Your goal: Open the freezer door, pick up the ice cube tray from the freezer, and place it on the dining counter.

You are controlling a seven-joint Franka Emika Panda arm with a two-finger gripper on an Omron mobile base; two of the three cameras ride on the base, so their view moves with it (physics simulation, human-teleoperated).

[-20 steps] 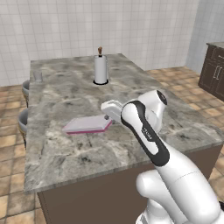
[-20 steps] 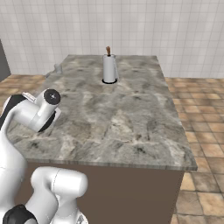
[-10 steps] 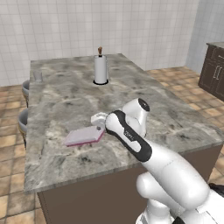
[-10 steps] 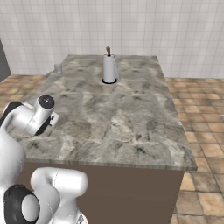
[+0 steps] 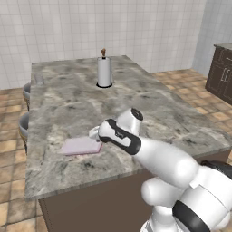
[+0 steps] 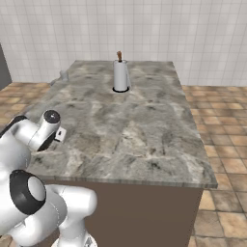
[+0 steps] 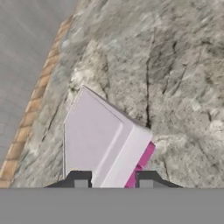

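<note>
The pincer (image 7: 113, 178) has a dark tip either side of the ice cube tray (image 7: 103, 144), clamped on its near end. The tray lies flat on the dining counter (image 5: 68, 108) near the left edge, its long axis running away from the pincer. Its top is pale lilac-white, one side magenta. Farther off stands a white paper-towel roll (image 5: 104, 71).

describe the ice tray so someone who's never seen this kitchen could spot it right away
Find the big island counter with the grey marbled stone top. On it, near its left edge and well in front of the upright paper towel roll, lies the ice tray, just ahead of the gripper. It is the one thin flat rectangle there, pale lilac-white on top with magenta-pink sides.
</note>
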